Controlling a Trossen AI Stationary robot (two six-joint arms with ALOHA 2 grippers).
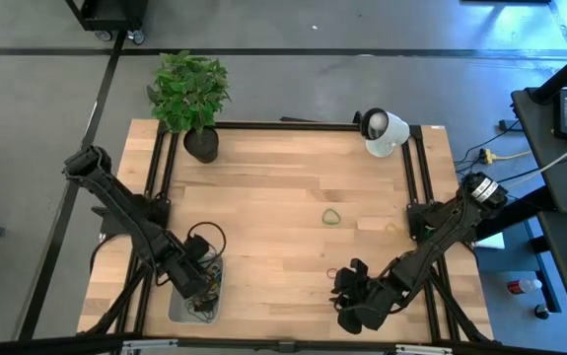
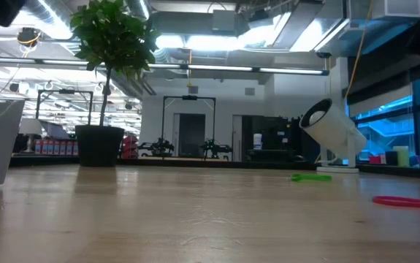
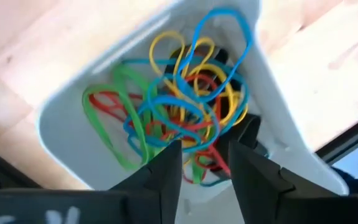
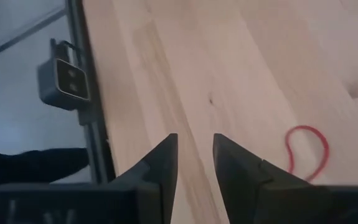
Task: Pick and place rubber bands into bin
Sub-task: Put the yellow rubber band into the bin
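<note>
From above I saw my left gripper [image 1: 202, 283] over the pale, round-cornered bin [image 1: 177, 309] and my right gripper [image 1: 347, 279] by a red band [image 1: 333, 273]; a green loop [image 1: 332, 217] lay mid-table. At table level, thin green [image 2: 311, 177] and red [image 2: 408, 201] bands lay flat on smooth wood. My left wrist showed fingers [image 3: 164, 177] slightly apart, empty, above a tangled bright heap [image 3: 182, 106]. My right fingers [image 4: 157, 174] stood narrowly parted, empty.

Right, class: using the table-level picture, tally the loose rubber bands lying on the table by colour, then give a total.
Green rubber band: 1
Red rubber band: 1
Total: 2
</note>
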